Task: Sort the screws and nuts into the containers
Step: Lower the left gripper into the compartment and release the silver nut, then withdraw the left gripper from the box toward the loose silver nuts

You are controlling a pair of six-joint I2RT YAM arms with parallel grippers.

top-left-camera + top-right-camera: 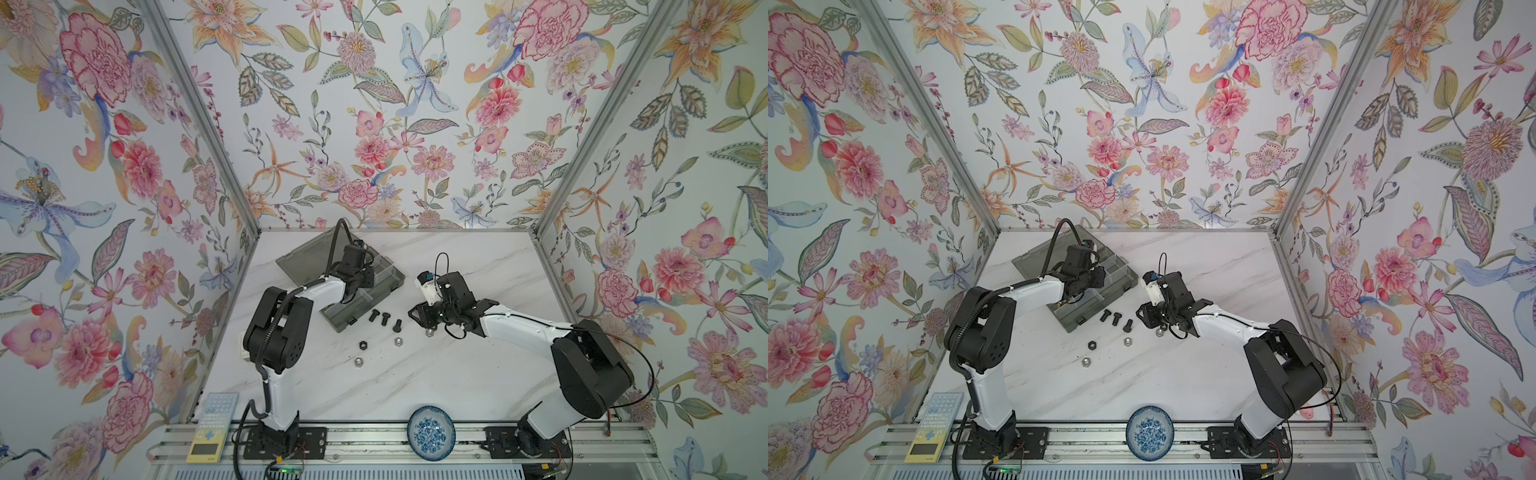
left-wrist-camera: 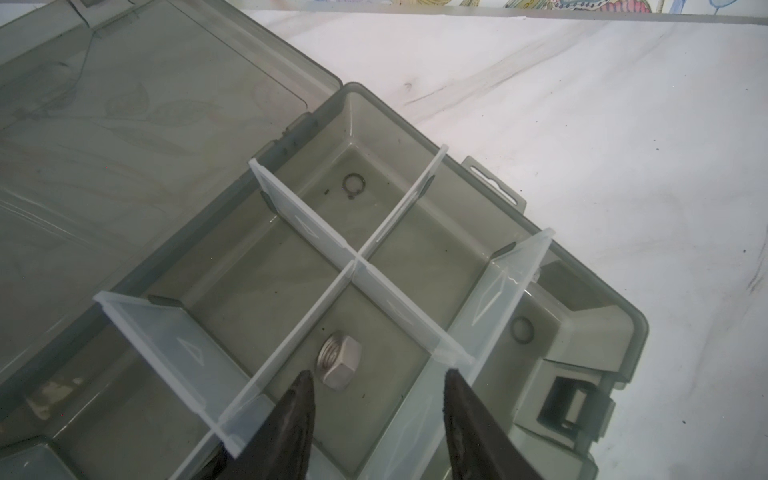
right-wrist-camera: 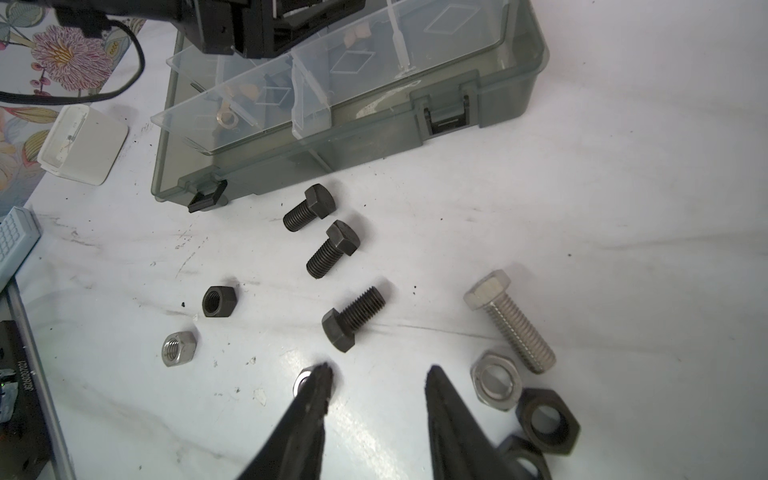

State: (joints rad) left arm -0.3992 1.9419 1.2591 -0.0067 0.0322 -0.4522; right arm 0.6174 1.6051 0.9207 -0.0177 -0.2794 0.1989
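Nearest, at the front rail, sits one blue-and-white dish (image 1: 431, 433). Beyond it on the table (image 1: 457, 374) the right jaws hang parted over bare marble, gripping nothing. In the right wrist view one tip overlaps a silver nut (image 3: 300, 384), and just beside the other tip lie one flat silver nut (image 3: 496, 380) and two flat black nuts (image 3: 547, 420), the nearer cut by the picture's edge. Farther out lie one small silver hex nut (image 3: 179, 348), one black hex nut (image 3: 219, 301), one silver bolt (image 3: 510, 322) and three black bolts (image 3: 332, 248), all clear of the jaws. Farthest stands the one organizer box (image 3: 498, 95), its lid open. Over it the left jaws are spread and empty; a silver hex nut (image 2: 338, 360) lies on a compartment floor between their tips, closer to one tip.
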